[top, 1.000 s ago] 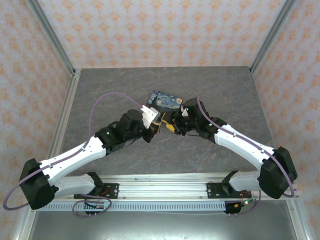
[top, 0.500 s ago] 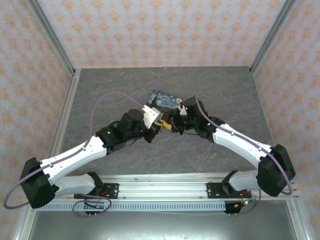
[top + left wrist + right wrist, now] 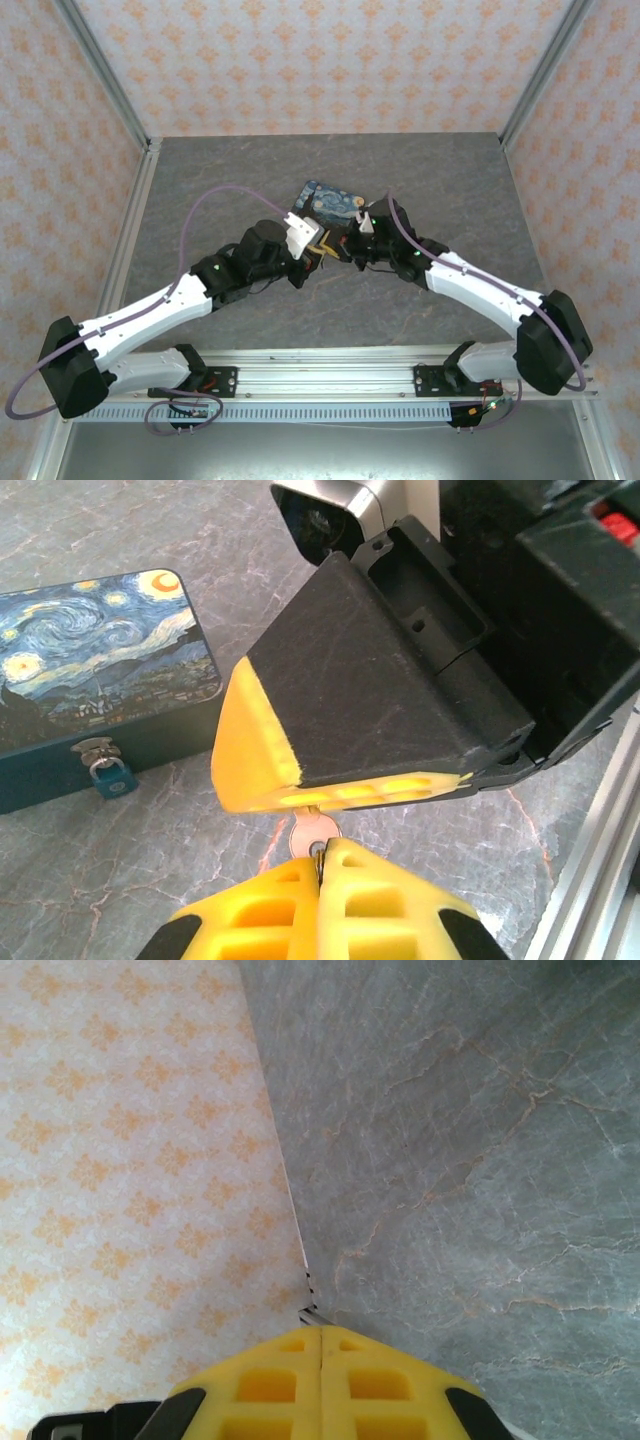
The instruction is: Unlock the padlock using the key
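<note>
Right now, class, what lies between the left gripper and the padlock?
In the left wrist view, bare grey table lies between the left gripper, shut on the key, and the padlock.

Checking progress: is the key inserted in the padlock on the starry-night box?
No, the thin tan metal key is pinched in the left tool, apart from the small blue padlock on the blue painted box.
</note>
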You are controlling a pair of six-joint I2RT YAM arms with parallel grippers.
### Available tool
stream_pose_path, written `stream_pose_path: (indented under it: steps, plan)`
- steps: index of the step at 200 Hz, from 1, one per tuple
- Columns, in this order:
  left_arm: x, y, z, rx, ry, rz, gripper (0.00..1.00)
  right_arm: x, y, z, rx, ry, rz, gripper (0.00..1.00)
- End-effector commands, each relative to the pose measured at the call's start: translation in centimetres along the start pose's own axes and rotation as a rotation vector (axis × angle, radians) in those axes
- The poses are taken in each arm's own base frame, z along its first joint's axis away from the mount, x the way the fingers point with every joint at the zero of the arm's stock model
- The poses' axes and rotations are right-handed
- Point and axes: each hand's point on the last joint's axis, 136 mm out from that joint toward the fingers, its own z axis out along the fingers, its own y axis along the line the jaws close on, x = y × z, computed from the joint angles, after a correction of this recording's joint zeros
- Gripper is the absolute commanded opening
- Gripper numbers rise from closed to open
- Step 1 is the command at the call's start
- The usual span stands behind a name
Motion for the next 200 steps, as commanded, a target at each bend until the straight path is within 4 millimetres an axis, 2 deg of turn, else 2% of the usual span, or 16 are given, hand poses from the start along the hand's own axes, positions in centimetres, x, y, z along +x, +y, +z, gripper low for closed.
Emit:
stream_pose_path:
  steps: [1, 15, 17, 39, 56, 70, 87, 113, 149, 153, 159, 200]
  plan:
    - [-0.2, -0.4, -1.1, 0.009, -0.019, -0.023, 0.07, -2.0, 2.7, -2.1, -0.103, -0.154, -0.144, 0.00]
    - [-0.4, -0.2, -1.4, -0.005, -0.023, -0.055, 0.35, -2.5, 3.5, -2.6, -0.119, -0.189, -0.206, 0.00]
    - [-0.4, -0.1, -1.4, -0.010, -0.024, -0.061, 0.38, -2.4, 4.1, -3.2, -0.138, -0.198, -0.223, 0.00]
    - [-1.2, 1.2, -2.1, -0.084, -0.058, -0.157, 0.64, -2.7, 5.3, -4.4, -0.153, -0.248, -0.334, 0.00]
    - [-2.1, 1.8, -2.6, -0.111, -0.081, -0.259, 0.75, -3.0, 5.7, -5.2, -0.145, -0.295, -0.466, 0.00]
    - [-2.7, 1.3, -2.7, -0.078, -0.054, -0.288, 0.77, -2.9, 6.5, -5.8, -0.152, -0.321, -0.600, 0.00]
    - [-3.6, -0.2, -2.9, 0.034, -0.024, -0.309, 0.77, -2.5, 7.6, -6.2, -0.169, -0.321, -0.752, 0.00]
    - [-5.5, -1.1, -3.4, 0.186, -0.069, -0.389, 0.72, -1.6, 9.0, -6.3, -0.226, -0.255, -0.906, 0.00]
    - [-8.4, -1.4, -4.1, 0.329, -0.194, -0.474, 0.60, -2.5, 9.7, -6.9, -0.348, -0.230, -0.840, 0.00]
    - [-8.5, -1.4, -4.1, 0.338, -0.201, -0.477, 0.66, -2.5, 9.8, -7.0, -0.361, -0.232, -0.829, 0.00]
    - [-8.8, -1.5, -4.0, 0.353, -0.216, -0.484, 0.68, -2.5, 10.1, -7.2, -0.383, -0.234, -0.819, 0.00]
    - [-10.2, -1.7, -3.1, 0.458, -0.319, -0.567, 0.67, -2.9, 11.1, -8.3, -0.484, -0.296, -0.707, 0.00]
